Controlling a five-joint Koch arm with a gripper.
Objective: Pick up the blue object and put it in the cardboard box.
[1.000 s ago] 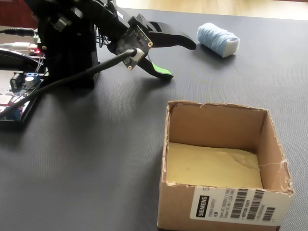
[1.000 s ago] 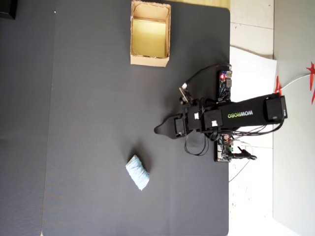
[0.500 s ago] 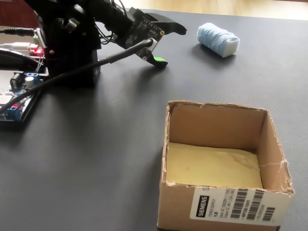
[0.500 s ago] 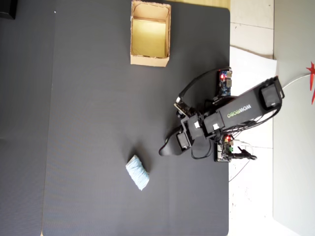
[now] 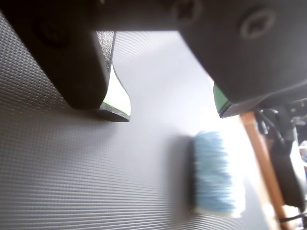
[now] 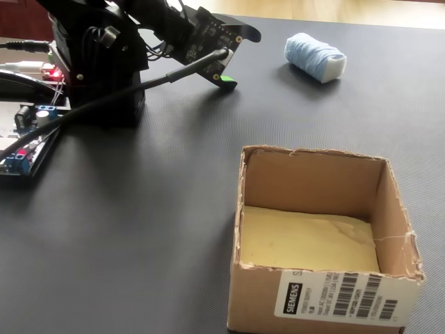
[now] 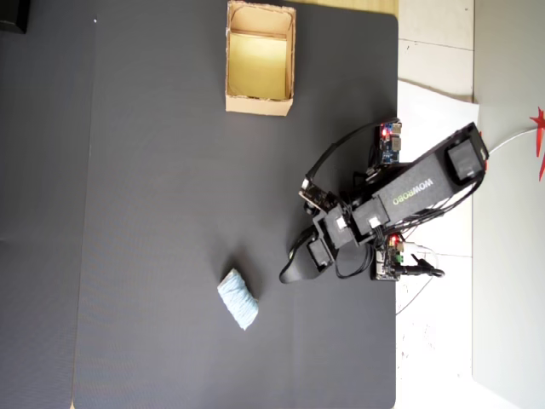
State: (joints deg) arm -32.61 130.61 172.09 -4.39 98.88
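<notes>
The blue object (image 5: pixel 213 175) is a pale blue ribbed bundle lying on the dark mat, below and to the right of my jaws in the wrist view. My gripper (image 5: pixel 170 111) is open, its green-padded jaws wide apart with only mat between them. In the overhead view the blue object (image 7: pixel 238 299) lies a short way left of and below the gripper (image 7: pixel 294 260), not touching it. The cardboard box (image 7: pixel 259 105) stands at the top of that view, far from both. In the fixed view the box (image 6: pixel 334 296) is in front with a bare yellowish inside, the blue object (image 6: pixel 314 57) is at the back, and the gripper (image 6: pixel 226 69) is to its left.
The arm's base (image 6: pixel 97 69) and circuit boards (image 6: pixel 28 132) with cables sit at the left edge in the fixed view. In the overhead view the black mat (image 7: pixel 153 213) ends at the right, beside white floor (image 7: pixel 434 111). A wooden leg (image 5: pixel 261 158) shows at the wrist view's right.
</notes>
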